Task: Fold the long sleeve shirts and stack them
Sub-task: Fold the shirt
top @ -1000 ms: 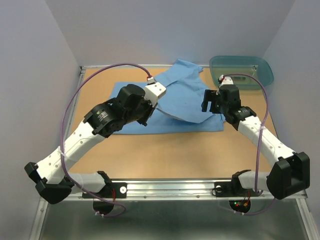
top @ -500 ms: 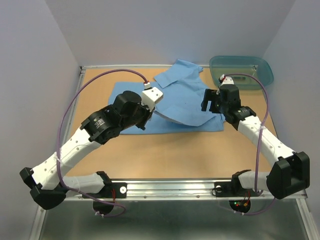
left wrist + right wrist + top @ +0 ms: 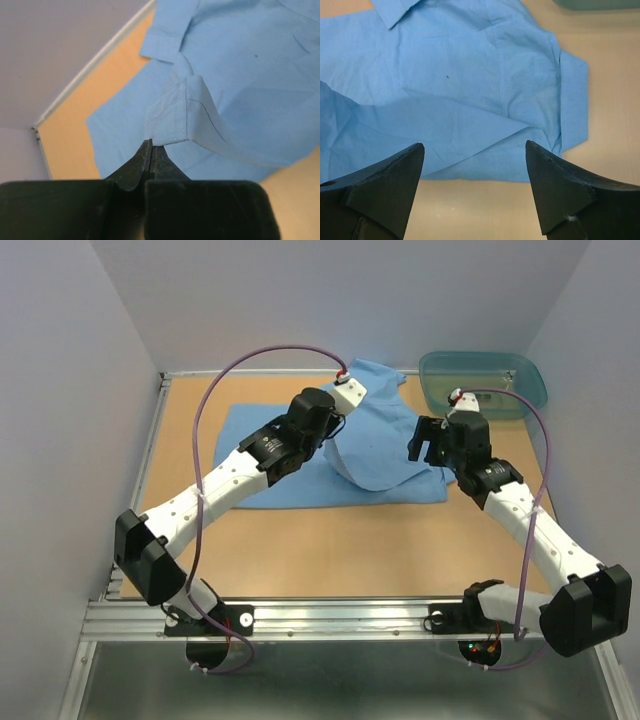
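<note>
Shirt: one light blue long sleeve shirt (image 3: 385,445) on the far middle of the counter (image 3: 330,550); mostly spread flat, creased; a sleeve toward the far edge; its right-hand part doubled over in a rounded fold that lies on a flatter layer.
Shirt, left wrist view: a stitched edge of the cloth (image 3: 180,115) is drawn up into a small tent, off the layer beneath; the rest of the shirt lies flat behind it.
Shirt, right wrist view: a sleeve end shows at top left; a small dark speck (image 3: 446,77) on the cloth; a narrow folded strip (image 3: 574,100) along the shirt's right side, ending on bare counter.
Left hand: (image 3: 151,150) clenched, its two fingers pressed together on the corner of the raised edge; grasping the shirt; the arm reaches from the near left across to the shirt's middle.
Right hand: (image 3: 474,145) released, fingers spread wide and holding nothing; it hangs over the near right edge of the shirt; the tips do not touch the cloth.
Tub: translucent teal tub (image 3: 485,380) at the far right corner of the counter; apart from the shirt; just beyond the right hand.
Surroundings: tan counter with a pale rim; plain pale walls on three sides.
</note>
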Robot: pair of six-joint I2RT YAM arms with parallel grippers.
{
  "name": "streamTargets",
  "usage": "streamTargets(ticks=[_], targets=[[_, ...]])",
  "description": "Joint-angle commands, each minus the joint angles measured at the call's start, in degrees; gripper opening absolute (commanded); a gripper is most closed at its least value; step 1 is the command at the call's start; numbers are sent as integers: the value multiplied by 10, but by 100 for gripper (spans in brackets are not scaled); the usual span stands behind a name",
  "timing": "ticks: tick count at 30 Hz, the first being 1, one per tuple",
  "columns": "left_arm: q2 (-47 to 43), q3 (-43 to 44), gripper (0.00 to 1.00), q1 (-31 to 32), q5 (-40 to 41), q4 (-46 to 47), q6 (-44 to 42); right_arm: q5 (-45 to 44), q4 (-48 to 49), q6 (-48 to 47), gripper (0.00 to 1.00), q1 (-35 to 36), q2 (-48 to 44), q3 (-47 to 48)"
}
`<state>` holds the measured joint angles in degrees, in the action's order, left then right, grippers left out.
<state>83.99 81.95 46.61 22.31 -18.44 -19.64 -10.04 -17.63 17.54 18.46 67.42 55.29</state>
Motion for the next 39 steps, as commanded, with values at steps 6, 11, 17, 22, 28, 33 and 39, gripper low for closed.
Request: streamTargets(ticks=[6,11,17,22,28,33,39], targets=[[-45,-26,0,-5,28,206,-142,-20,19,-10,87,1,-37,-24],[-125,-194,0,-6,69,259,-129,-11,20,-5,87,1,-33,-35],[-149,-301,0,-12,99,293,-102,17,30,-3,87,1,-2,-43],[-128,-336,0,-15,108,304,-83,48,44,6,87,1,40,-32],[-131,-324,0,-14,120,275,-59,8,44,115,84,-2,92,-13],[-151,-327,0,-14,118,267,-35,56,52,214,75,-40,147,-13],[-125,-276,0,-15,107,256,-17,93,78,253,73,-60,160,-15]])
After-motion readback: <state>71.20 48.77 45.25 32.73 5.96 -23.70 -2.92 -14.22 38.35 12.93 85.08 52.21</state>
